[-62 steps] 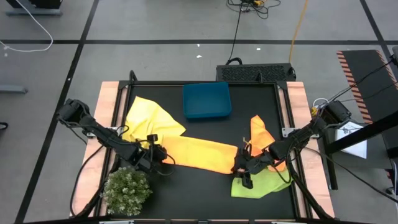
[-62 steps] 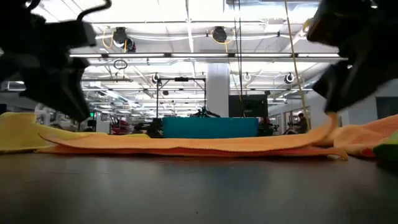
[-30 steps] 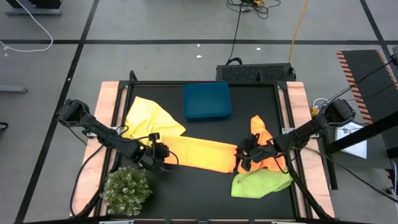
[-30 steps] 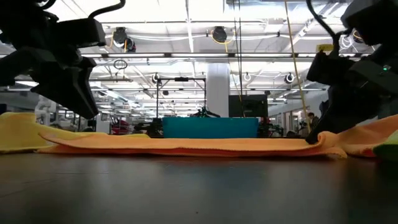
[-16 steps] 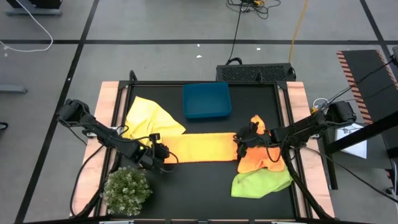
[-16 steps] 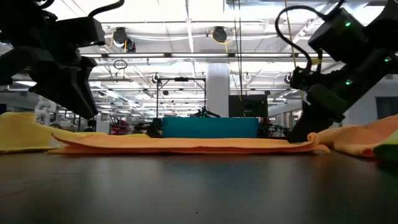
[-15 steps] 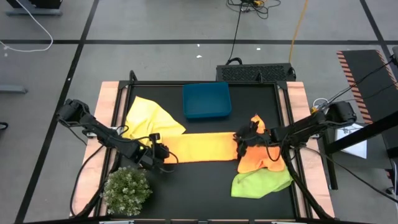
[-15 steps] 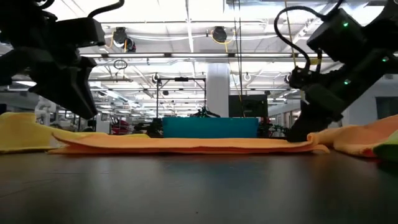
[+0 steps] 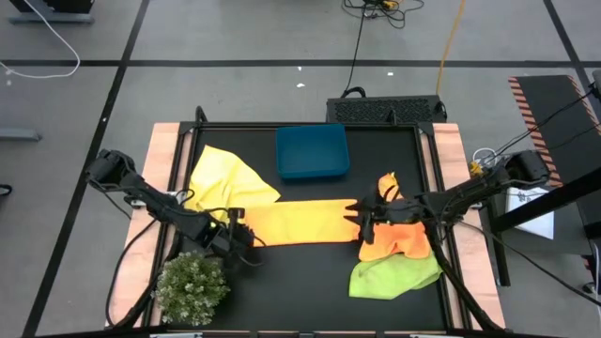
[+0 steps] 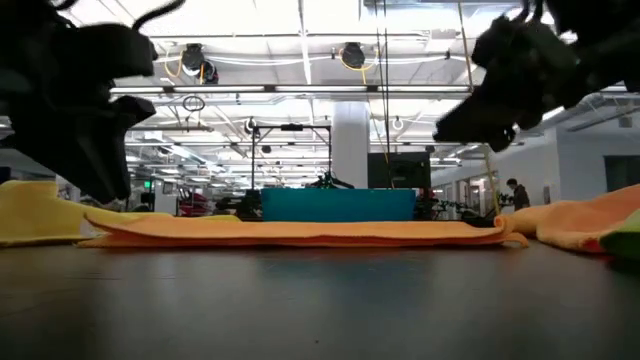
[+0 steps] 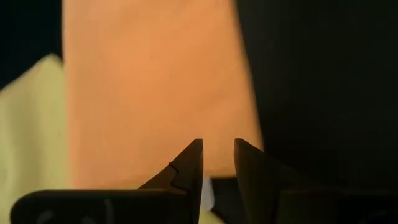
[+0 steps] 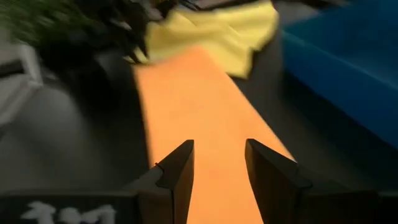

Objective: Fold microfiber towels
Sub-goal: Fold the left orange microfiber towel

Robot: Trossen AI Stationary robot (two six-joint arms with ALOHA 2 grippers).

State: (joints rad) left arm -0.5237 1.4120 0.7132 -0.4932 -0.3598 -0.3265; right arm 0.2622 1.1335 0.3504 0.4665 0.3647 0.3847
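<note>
Black bench (image 9: 310, 282) with wooden side rails, on grey floor. Folded orange towel (image 9: 300, 223) lies flat at centre; yellow towel (image 9: 225, 178) at 10 o'clock, lime green towel (image 9: 394, 274) at 4, blue bin (image 9: 312, 152) at 12. Left tool (image 9: 246, 240) and right tool (image 9: 361, 222) at strip's ends, both parted, empty. Plant (image 9: 192, 288) at 7.

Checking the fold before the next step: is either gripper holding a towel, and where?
Nothing is held. Left gripper and right gripper both hang open above the folded orange towel.
</note>
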